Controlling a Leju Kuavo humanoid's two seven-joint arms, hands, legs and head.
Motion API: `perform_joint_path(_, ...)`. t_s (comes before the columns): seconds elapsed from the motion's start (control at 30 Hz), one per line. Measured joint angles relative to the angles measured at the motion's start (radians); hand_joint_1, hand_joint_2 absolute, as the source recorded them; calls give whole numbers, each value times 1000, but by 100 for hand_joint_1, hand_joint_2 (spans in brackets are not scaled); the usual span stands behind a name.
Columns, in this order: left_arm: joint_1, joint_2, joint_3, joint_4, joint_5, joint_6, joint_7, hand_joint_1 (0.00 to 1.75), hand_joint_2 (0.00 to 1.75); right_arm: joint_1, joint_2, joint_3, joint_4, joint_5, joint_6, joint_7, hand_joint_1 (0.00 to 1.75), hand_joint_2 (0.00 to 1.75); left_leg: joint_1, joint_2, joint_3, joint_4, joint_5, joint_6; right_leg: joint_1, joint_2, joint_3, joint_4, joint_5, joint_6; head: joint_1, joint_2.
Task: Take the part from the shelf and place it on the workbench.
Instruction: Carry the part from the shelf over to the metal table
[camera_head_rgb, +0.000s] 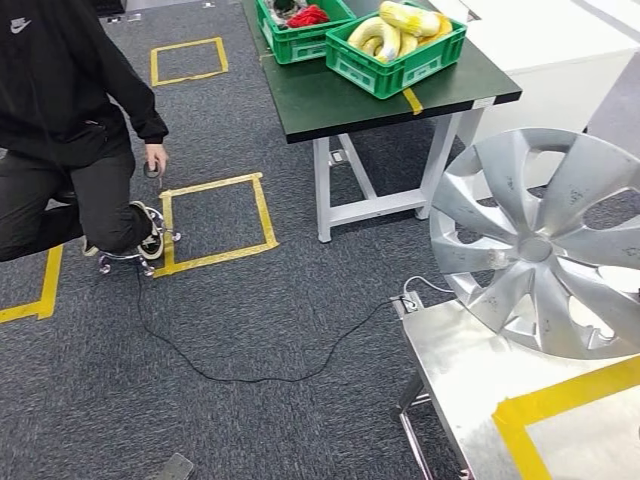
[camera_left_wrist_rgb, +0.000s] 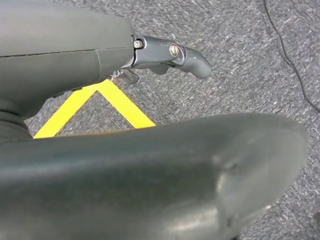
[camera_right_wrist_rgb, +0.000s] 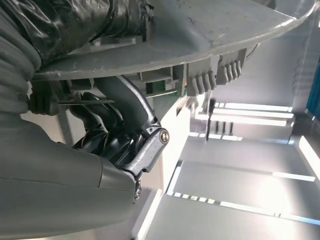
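The part is a silver hubcap (camera_head_rgb: 540, 245) with curved spokes, held nearly upright at the right of the head view. Its lower rim overlaps the steel workbench (camera_head_rgb: 453, 360), which carries a yellow tape outline (camera_head_rgb: 558, 400); whether rim and bench touch is unclear. In the right wrist view my right hand (camera_right_wrist_rgb: 120, 130) grips the hubcap (camera_right_wrist_rgb: 211, 25) from behind, its dark fingers (camera_right_wrist_rgb: 147, 150) curled against the ribbed back. My left hand (camera_left_wrist_rgb: 94, 65) hangs over the carpet with its fingers (camera_left_wrist_rgb: 170, 52) stretched out and nothing in it.
A person (camera_head_rgb: 68, 130) crouches on a wheeled stool at the left. A dark table (camera_head_rgb: 392, 95) with green crates (camera_head_rgb: 396, 50) stands ahead. A black cable (camera_head_rgb: 249, 375) runs across the carpet to the workbench corner. Yellow tape squares (camera_head_rgb: 215, 225) mark the floor.
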Motion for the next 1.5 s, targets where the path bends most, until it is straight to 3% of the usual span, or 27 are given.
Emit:
perform_joint_path(0.13,0,0,0,0,0,0,0,0,0,-2,-2,-3,6,0,0,0,175,175,-1,-1,9,-26,19,3,1,6,0,0,0,0,0,0)
perform_joint_path(0.2,-2,2,1,0,0,1,0,0,0,-9,-14,-19,36,-1,0,1,175,175,-5,-37,69,-173,87,21,0,42,-4,1,1,9,0,0)
perform_joint_path(0.27,-4,3,2,0,-1,2,1,0,0,-15,-32,-42,69,-2,-1,1,175,175,-8,-58,125,-310,146,41,-3,80,-15,1,2,25,-1,0)
perform_joint_path(0.33,-4,3,3,0,-1,2,0,0,0,-15,-44,-61,79,-3,-2,-1,175,175,-6,-33,129,-323,152,48,-3,39,-42,36,-18,36,3,0)
perform_joint_path(0.4,-3,3,5,0,0,2,0,0,0,-18,-49,-75,86,-3,-5,-3,175,175,-4,-8,131,-329,153,53,-3,-25,-102,151,-75,45,9,0)
perform_joint_path(0.47,-1,3,7,0,0,2,0,0,0,-15,-50,-87,93,0,-10,-5,175,175,-4,18,131,-328,150,54,-8,-45,-165,271,-117,54,11,0)
perform_joint_path(0.5,0,2,8,0,-1,2,0,0,0,-13,-51,-94,97,2,-13,-6,175,175,-4,30,131,-328,149,52,-11,-49,-174,286,-113,58,11,0)
perform_joint_path(0.53,1,1,8,0,-1,2,0,0,0,-11,-52,-102,100,3,-16,-7,175,175,-3,42,133,-327,146,50,-14,-54,-159,259,-90,61,12,0)
perform_joint_path(0.6,1,1,9,0,-1,2,0,0,0,-10,-58,-117,104,5,-20,-9,175,175,-2,65,139,-324,139,39,-16,-91,-83,119,-27,67,13,0)
perform_joint_path(0.67,0,2,10,0,-1,3,0,0,0,-11,-63,-128,108,5,-21,-10,175,175,-7,83,144,-317,128,25,-13,-122,-24,19,2,60,13,0)
perform_joint_path(0.7,-1,3,11,0,-1,3,0,0,0,-10,-64,-133,111,5,-21,-10,175,175,-9,92,146,-314,124,20,-11,-123,-17,8,1,52,12,0)
perform_joint_path(0.77,-1,3,13,0,-1,3,0,0,0,-7,-66,-144,117,4,-21,-10,175,175,-9,111,150,-312,119,11,-10,-96,-21,13,3,34,10,0)
perform_joint_path(0.83,-3,3,16,0,-1,3,0,0,0,-4,-68,-154,123,5,-20,-11,175,175,-5,89,143,-282,93,2,-12,-75,-23,14,4,21,7,0)
perform_joint_path(0.87,-3,3,16,0,-1,3,0,0,0,-5,-70,-157,126,6,-18,-11,175,175,-3,62,124,-237,64,-2,-13,-64,-23,13,6,16,5,0)
perform_joint_path(0.93,-1,2,18,0,-2,3,0,0,0,-5,-70,-159,132,8,-15,-11,175,175,-2,15,58,-92,-4,-2,-11,-41,-25,13,7,9,2,0)
perform_joint_path(0.97,1,2,19,0,-3,3,0,0,0,-4,-69,-159,135,9,-14,-11,175,175,-3,6,27,-30,-24,0,-8,-27,-25,14,7,8,1,0)
perform_joint_path(1.0,3,2,21,0,-3,3,0,0,0,-3,-69,-159,139,10,-13,-11,175,175,-6,2,9,0,-23,5,-5,-13,-25,14,7,7,1,0)
perform_joint_path(1.03,4,2,22,0,-3,3,0,0,0,-2,-68,-159,142,11,-12,-11,175,175,-9,-1,10,-12,-2,12,-2,1,-24,14,7,7,1,0)
perform_joint_path(1.07,4,2,24,0,-3,3,0,0,0,-2,-68,-159,144,13,-12,-11,175,175,-12,-8,29,-62,35,22,2,15,-22,14,7,6,1,0)
perform_joint_path(1.13,3,3,26,0,-3,3,0,0,0,-3,-67,-159,147,15,-11,-12,175,175,-21,-55,87,-207,111,50,6,40,-21,15,7,6,1,0)
perform_joint_path(1.17,3,4,27,0,-3,3,0,0,0,-4,-65,-159,148,17,-11,-13,175,175,-25,-76,109,-259,132,60,7,53,-23,15,7,7,1,0)
perform_joint_path(1.2,2,5,28,0,-3,3,0,0,0,-3,-64,-159,150,23,-15,-16,175,175,-28,-89,120,-289,140,66,6,65,-26,15,9,10,2,0)
perform_joint_path(1.27,1,5,31,0,-5,3,1,0,0,3,-62,-159,151,56,-42,-30,175,175,-29,-72,123,-302,140,66,3,89,-34,13,12,20,2,0)
perform_joint_path(1.3,0,5,32,0,-7,4,1,0,0,9,-61,-160,150,79,-61,-43,175,175,-27,-59,127,-309,144,66,3,82,-40,16,11,24,2,0)
perform_joint_path(1.37,-1,3,33,0,-12,4,1,0,0,14,-60,-162,143,119,-97,-71,175,175,-21,-32,133,-326,151,69,6,30,-72,69,-22,32,7,0)
perform_joint_path(1.43,-1,1,33,0,-16,5,1,0,0,20,-53,-162,129,157,-140,-91,175,175,-19,-8,135,-329,151,71,2,-30,-131,192,-84,41,12,0)
perform_joint_path(1.5,1,-1,34,0,-21,5,1,0,0,36,-45,-162,104,204,-203,-103,175,175,-19,17,135,-329,148,69,-8,-47,-177,286,-114,53,13,0)
